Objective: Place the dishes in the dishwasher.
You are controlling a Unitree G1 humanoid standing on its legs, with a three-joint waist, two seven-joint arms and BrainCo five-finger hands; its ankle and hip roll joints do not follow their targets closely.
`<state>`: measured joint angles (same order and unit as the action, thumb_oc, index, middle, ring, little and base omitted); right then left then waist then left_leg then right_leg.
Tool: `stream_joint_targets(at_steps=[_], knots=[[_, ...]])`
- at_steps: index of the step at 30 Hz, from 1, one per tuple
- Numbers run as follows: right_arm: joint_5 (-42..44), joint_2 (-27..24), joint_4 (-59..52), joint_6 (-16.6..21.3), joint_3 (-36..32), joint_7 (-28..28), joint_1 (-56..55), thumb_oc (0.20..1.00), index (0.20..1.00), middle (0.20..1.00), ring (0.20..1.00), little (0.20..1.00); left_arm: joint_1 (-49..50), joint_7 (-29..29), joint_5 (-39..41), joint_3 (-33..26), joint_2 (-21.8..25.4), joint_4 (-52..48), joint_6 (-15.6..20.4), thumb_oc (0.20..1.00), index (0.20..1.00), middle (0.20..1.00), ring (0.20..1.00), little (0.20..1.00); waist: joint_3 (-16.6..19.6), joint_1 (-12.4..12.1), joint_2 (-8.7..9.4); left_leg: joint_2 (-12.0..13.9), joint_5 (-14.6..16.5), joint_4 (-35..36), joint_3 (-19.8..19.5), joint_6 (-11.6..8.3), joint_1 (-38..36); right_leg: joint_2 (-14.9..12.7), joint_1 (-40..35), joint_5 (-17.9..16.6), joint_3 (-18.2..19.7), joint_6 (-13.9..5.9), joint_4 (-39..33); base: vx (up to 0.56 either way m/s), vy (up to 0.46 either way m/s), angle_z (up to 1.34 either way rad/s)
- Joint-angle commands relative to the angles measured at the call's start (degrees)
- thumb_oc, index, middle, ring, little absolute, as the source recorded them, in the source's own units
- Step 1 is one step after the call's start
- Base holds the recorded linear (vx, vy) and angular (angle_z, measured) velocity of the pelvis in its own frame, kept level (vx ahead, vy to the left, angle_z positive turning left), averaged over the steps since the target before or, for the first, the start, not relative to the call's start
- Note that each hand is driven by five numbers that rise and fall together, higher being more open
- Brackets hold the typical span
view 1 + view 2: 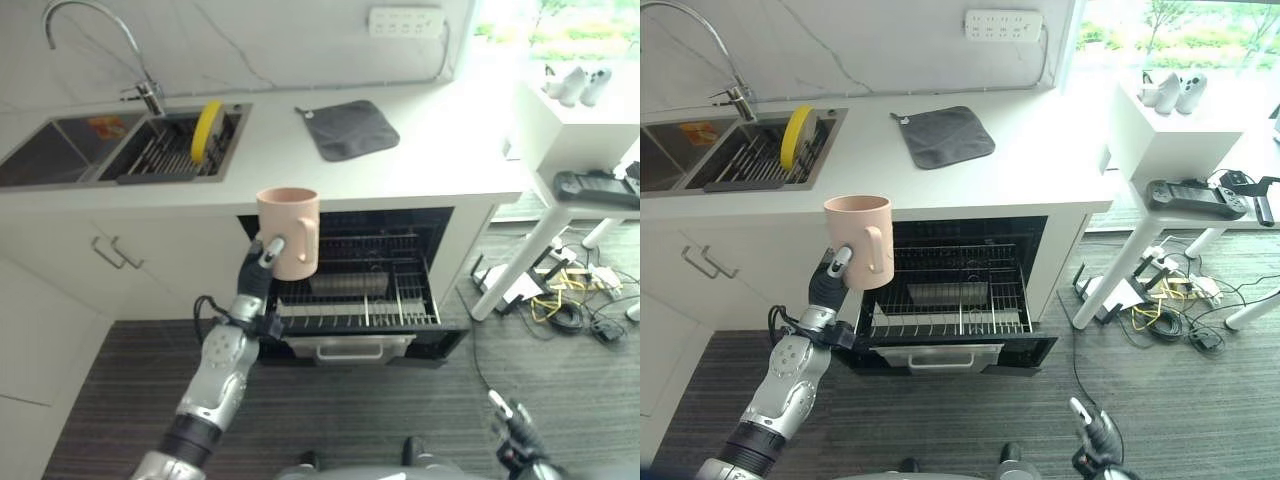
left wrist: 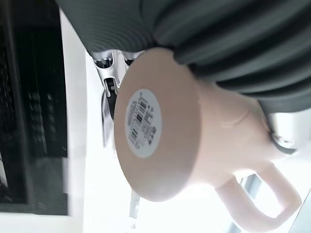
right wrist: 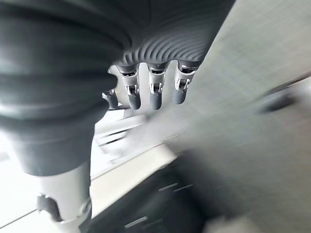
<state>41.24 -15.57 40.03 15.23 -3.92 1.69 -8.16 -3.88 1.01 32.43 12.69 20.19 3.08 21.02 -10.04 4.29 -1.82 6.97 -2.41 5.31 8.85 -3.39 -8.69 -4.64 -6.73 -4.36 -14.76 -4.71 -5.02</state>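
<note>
A robot's left hand holds a pink mug upright in front of an open dishwasher.

The white counter (image 1: pixel 420 165) runs across the scene, and everything here is placed from it. Set into its far left end is a sink (image 1: pixel 60 150) holding a yellow plate (image 1: pixel 207 128) on edge in a rack. A grey cloth (image 1: pixel 350 128) lies flat on the counter's middle. Below the counter's front edge, the dishwasher (image 1: pixel 350 290) stands open with its wire rack (image 1: pixel 360 305) pulled forward. The left arm reaches up from below toward the counter edge, its left hand (image 1: pixel 262 262) curled around the pink mug (image 1: pixel 290 232), handle facing right. The right hand (image 3: pixel 150 92) hangs low, well below the counter, fingers loosely straight, holding nothing.
</note>
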Motion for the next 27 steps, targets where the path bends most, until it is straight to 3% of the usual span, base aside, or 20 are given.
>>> stream_joint_targets(at_steps=[1,2,8,10,16,19,22,23,27], knots=[[-11.7,-3.3,-11.2,14.8,-1.4,-4.4,3.0,1.0,1.0,1.0,1.0,1.0,-3.1,2.5,8.4,-3.9,0.0,-0.6,3.9,0.2,0.2,0.2,0.2,0.2,-0.3,0.7,1.58,-3.2,4.9,-3.0,6.3,2.11,-1.5,-2.6,-0.4,4.8,-0.1,-2.44,4.7,0.01,-0.075,-0.12],[-19.7,-4.6,-19.3,18.9,-0.6,-8.0,3.3,1.0,1.0,1.0,1.0,1.0,-2.2,3.1,10.4,-4.3,-0.9,0.6,5.5,0.2,0.2,0.2,0.2,0.2,-0.2,1.2,1.73,-3.1,5.2,-3.5,6.6,1.99,-1.6,-2.5,-0.7,4.7,0.1,-2.36,4.3,0.03,-0.075,-0.12],[-31.5,-5.9,-33.8,30.4,1.3,-17.2,4.8,1.0,1.0,1.0,1.0,1.0,-1.7,3.2,11.9,-4.3,-4.1,4.4,8.3,0.2,0.2,0.2,0.2,0.2,0.6,2.5,1.38,-3.2,5.6,-4.2,6.9,1.88,-1.8,-2.0,-0.5,4.9,1.7,-1.98,4.2,0.03,-0.003,-0.12],[-32.1,-6.4,-37.7,32.0,2.1,-14.7,5.0,1.0,1.0,1.0,1.0,1.0,-1.7,2.2,10.9,-4.2,-4.5,4.4,8.3,0.2,0.2,0.2,0.2,0.2,0.7,2.7,1.16,-3.3,5.8,-4.3,6.6,1.88,-1.9,-1.8,-0.5,5.0,2.2,-1.88,4.2,0.02,0.009,-0.06],[-23.4,-7.0,-45.0,28.9,8.0,3.6,6.5,1.0,1.0,1.0,1.0,1.0,-1.4,-0.4,4.3,-3.2,-4.5,2.5,8.1,0.2,0.2,0.2,0.2,0.2,1.3,1.7,1.04,-3.6,5.8,-4.3,5.7,1.67,-1.8,-1.6,-0.8,5.3,2.3,-1.54,4.0,0.01,-0.006,-0.05],[-21.7,-7.2,-48.0,23.0,14.0,6.5,9.7,1.0,1.0,1.0,1.0,1.0,-1.3,-3.7,-3.8,-1.4,-3.3,0.6,10.5,0.2,0.2,0.2,0.2,0.2,1.8,-0.5,1.28,-3.6,5.5,-4.3,4.4,1.42,-1.6,-1.7,-1.6,5.3,1.4,-1.31,3.5,0.04,-0.053,0.08],[-20.4,-7.1,-48.2,20.5,15.6,7.0,10.8,1.0,1.0,1.0,1.0,1.0,-1.3,-4.9,-7.9,-0.8,-2.7,-0.3,12.3,0.2,0.2,0.2,0.2,0.2,2.0,-1.2,1.41,-3.6,5.4,-4.3,4.0,1.34,-1.5,-1.7,-1.8,5.3,1.0,-1.23,3.4,0.03,-0.024,0.2],[-18.1,-6.9,-48.9,16.9,16.5,8.8,11.4,1.0,1.0,1.0,1.0,1.0,-1.3,-6.0,-11.7,-0.3,-1.7,-1.7,13.5,0.2,0.2,0.2,0.2,0.2,2.1,-1.8,1.48,-3.6,5.2,-4.1,3.5,1.27,-1.4,-1.7,-2.0,5.3,0.6,-1.19,3.3,0.03,-0.019,0.16],[-16.8,-7.1,-49.3,13.3,17.0,10.5,11.7,1.0,1.0,1.0,1.0,1.0,-1.1,-5.8,-15.0,-0.2,-0.2,-3.3,14.5,0.2,0.2,0.2,0.2,0.2,2.2,-2.4,1.57,-3.6,5.1,-4.0,3.1,1.28,-1.2,-1.7,-2.1,5.3,0.1,-1.17,3.2,0.02,-0.009,0.1]])
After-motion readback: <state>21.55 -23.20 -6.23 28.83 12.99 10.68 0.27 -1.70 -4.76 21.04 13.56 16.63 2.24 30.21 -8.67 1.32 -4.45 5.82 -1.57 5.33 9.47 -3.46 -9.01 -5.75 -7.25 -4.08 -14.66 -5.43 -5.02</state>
